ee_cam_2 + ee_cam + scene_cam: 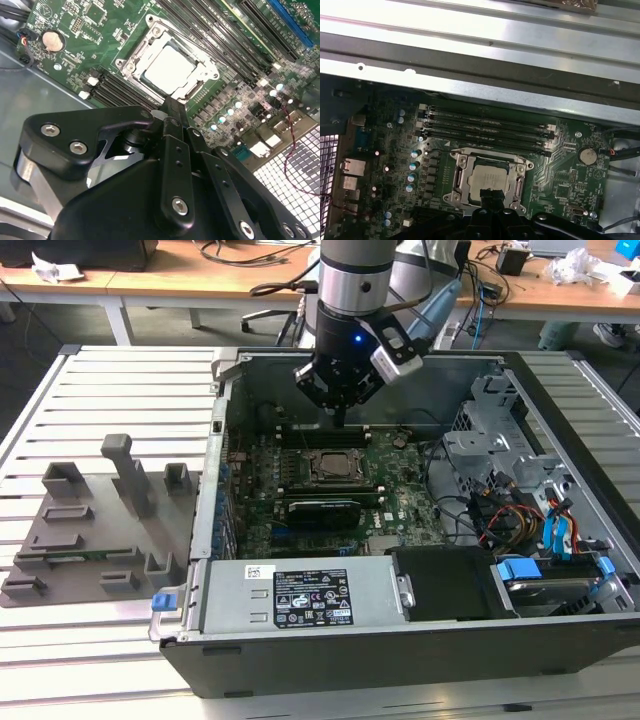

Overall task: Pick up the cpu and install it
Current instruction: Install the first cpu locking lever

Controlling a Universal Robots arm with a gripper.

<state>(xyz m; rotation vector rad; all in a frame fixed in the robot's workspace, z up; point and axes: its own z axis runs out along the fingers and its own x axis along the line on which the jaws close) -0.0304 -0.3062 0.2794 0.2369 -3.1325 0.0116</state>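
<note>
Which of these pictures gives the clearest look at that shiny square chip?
The second wrist view: the cpu sits large and bright in its socket frame, the gripper close beside it. The first wrist view shows it smaller, its near edge hidden by the gripper. In the exterior view it is a small square.

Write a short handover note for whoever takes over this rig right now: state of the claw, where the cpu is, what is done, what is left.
Claw: hangs above the motherboard inside the open computer case, just over the socket; it is shut, and nothing is seen in it.
Cpu: lies flat in the socket frame, silver top up, as both wrist views show.
Done: the cpu is off the grey tray and seated in the socket.
Left: the frames do not show whether the socket is latched, so check that.
</note>
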